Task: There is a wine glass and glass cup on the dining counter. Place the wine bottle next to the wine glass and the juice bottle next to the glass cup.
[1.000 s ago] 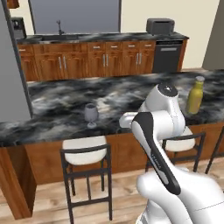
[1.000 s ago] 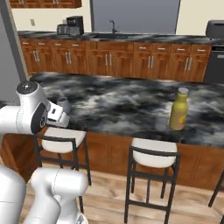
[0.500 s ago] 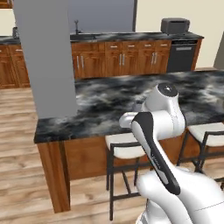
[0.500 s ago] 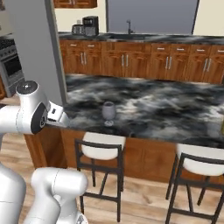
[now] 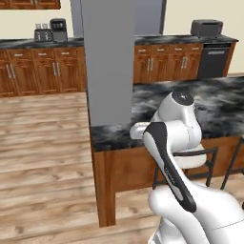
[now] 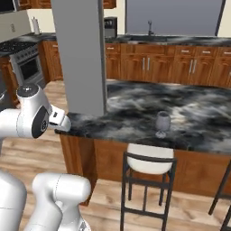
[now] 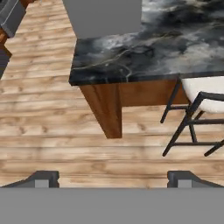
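Observation:
The wine glass [image 6: 163,123], small, grey and see-through, stands near the front edge of the dining counter [image 6: 131,106], above a stool. The counter's left end [image 5: 112,135] with its wooden base lies just past my arm. My gripper [image 7: 113,179] is open and holds nothing. It looks down on the counter's corner [image 7: 131,57] and the wooden floor, with its dark fingertips [image 7: 43,178] wide apart. The hand hovers off the counter's left end, well left of the wine glass. The wine bottle, the juice bottle and the glass cup are out of view.
A wide grey pillar [image 6: 81,54] rises from the counter's left end. A black-framed stool [image 6: 148,163] stands at the counter front, seen too as the stool [image 7: 203,103]. A back counter with cabinets [image 5: 38,66] and a stove [image 6: 22,63] lie beyond open wooden floor.
The whole scene has slid rightward as the base moved left along the counter. The yellow bottle left the views and the pillar came to the middle. The gripper stayed open.

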